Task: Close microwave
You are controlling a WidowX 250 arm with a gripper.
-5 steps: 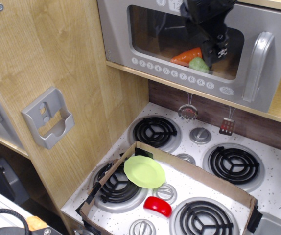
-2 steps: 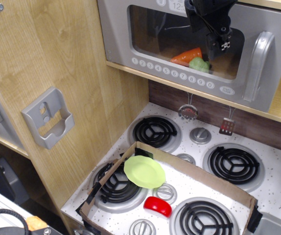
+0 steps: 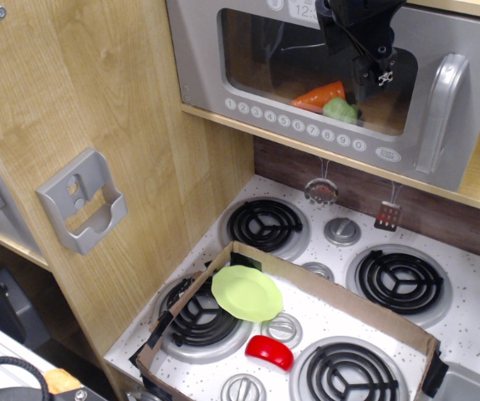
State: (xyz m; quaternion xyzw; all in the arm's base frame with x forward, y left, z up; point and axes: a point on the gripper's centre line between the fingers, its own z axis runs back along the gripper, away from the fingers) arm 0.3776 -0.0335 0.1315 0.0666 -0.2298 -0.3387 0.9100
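Hovering at microwave (image 3: 223, 75) door window, gripper (image 3: 374, 71) fingers barely parted, holding nothing, seemingly placed for pushing door shut

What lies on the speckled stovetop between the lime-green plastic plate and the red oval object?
In the only camera view, a round silver control knob sits between the lime-green plastic plate and the red oval object.

Silver-grey plastic on the microwave (image 3: 324, 92), satin sheen, dark glossy window behind the matt black claw (image 3: 372, 75); below it, light wood-grain panel (image 3: 98, 92) and rough brown cardboard (image 3: 340, 296).
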